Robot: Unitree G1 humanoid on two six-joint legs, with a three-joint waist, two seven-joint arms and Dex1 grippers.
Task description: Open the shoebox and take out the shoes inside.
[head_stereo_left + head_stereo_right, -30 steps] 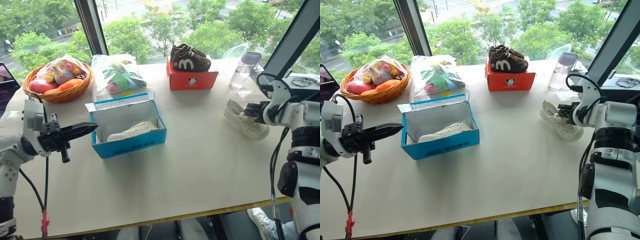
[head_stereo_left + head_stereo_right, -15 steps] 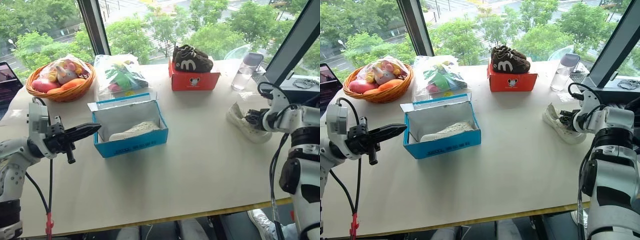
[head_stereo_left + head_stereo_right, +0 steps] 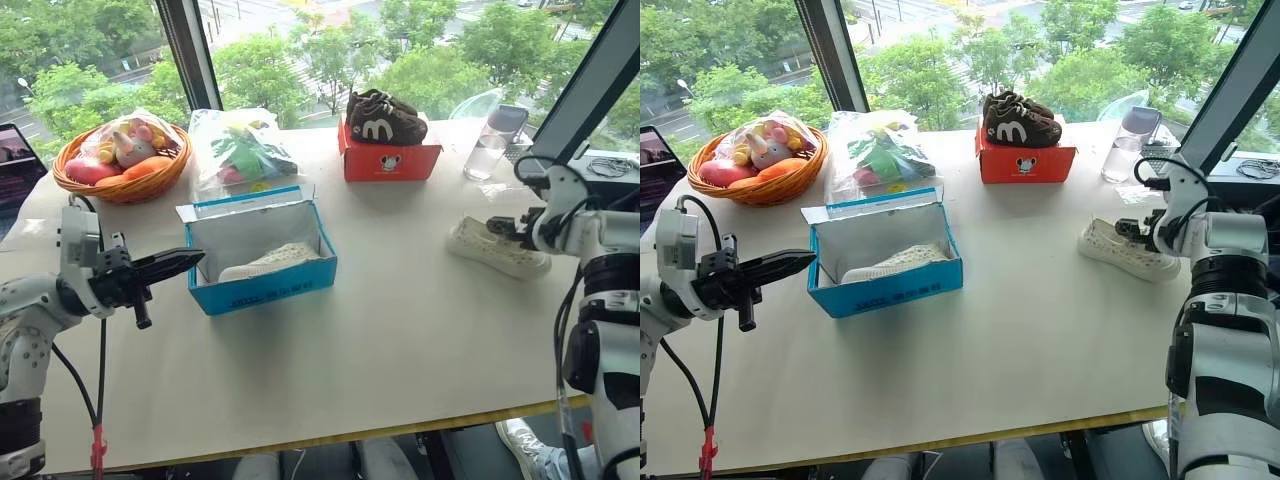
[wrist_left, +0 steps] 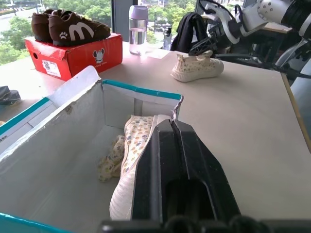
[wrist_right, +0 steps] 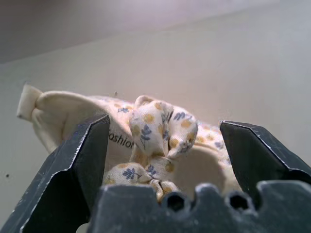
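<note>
Okay, head view: your right gripper (image 3: 512, 230) sits spread at the bow of one shoe (image 3: 497, 247) on the table (image 3: 400, 320). Left wrist: left gripper (image 4: 171, 127) pinched shut, aimed at the open shoebox (image 4: 141, 92) with the second shoe (image 4: 130, 160). Right wrist: shoe between wide fingers (image 5: 80, 160).

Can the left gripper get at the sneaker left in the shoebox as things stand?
Probably yes: the shoebox lid is open, the cream sneaker lies uncovered, and the shut left gripper sits beside the box; it would have to open.
</note>
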